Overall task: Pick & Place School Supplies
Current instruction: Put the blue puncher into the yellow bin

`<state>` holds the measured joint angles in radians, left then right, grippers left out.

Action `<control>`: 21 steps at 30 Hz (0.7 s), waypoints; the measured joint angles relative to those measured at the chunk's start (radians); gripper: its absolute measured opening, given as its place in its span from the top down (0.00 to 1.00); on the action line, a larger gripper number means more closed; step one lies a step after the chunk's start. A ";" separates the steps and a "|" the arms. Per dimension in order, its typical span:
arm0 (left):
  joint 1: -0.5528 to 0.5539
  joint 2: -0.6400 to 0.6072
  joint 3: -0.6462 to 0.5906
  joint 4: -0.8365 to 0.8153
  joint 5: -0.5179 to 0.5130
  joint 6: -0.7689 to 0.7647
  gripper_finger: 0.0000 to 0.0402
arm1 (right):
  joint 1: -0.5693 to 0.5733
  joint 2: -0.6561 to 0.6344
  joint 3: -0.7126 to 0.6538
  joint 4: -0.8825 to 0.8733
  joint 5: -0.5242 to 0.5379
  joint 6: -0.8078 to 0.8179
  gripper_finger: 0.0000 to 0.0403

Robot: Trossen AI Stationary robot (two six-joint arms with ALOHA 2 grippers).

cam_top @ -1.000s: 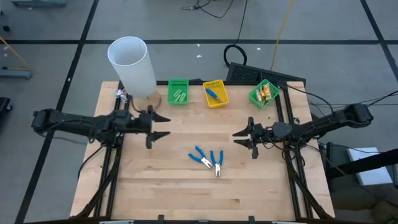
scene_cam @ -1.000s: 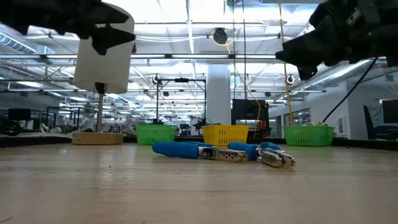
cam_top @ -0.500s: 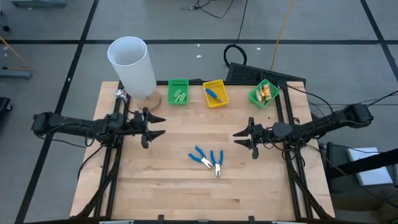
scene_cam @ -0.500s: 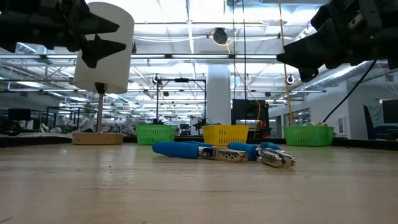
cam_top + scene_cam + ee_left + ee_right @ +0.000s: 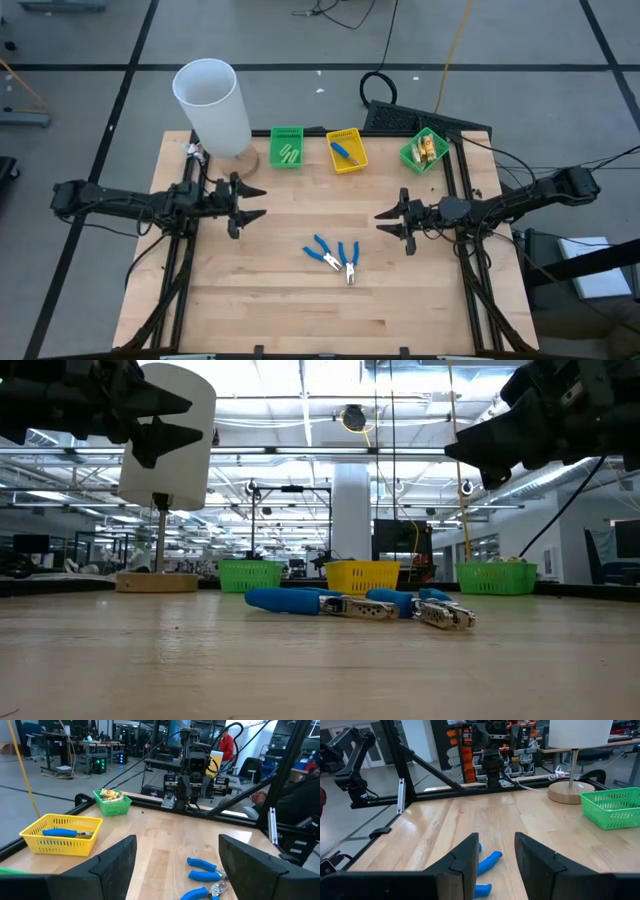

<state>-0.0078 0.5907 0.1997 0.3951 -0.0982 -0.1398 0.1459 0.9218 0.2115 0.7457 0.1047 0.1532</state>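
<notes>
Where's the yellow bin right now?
In the high view the yellow bin sits at the table's far edge, between the two green bins, with a blue-handled tool inside.

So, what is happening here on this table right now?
Nothing is held at present. Both tools hover open above the wooden table, the left tool on one side and the right tool on the other. Two blue-handled pliers lie loose between them. One more blue-handled tool lies in the yellow bin.
</notes>
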 joint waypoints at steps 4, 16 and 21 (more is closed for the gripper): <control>-0.001 0.022 0.000 0.000 0.025 -0.022 0.29 | 0.000 0.000 0.000 -0.002 0.000 -0.012 0.71; -0.116 0.366 0.028 0.145 0.056 -0.046 0.29 | 0.000 0.000 0.000 -0.017 0.000 -0.005 0.71; -0.177 0.511 0.148 0.074 0.070 -0.048 0.29 | 0.000 0.000 0.000 -0.017 0.000 -0.004 0.71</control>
<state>-0.1850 1.1017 0.3480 0.4693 -0.0281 -0.1882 0.1459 0.9222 0.2111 0.7292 0.1047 0.1493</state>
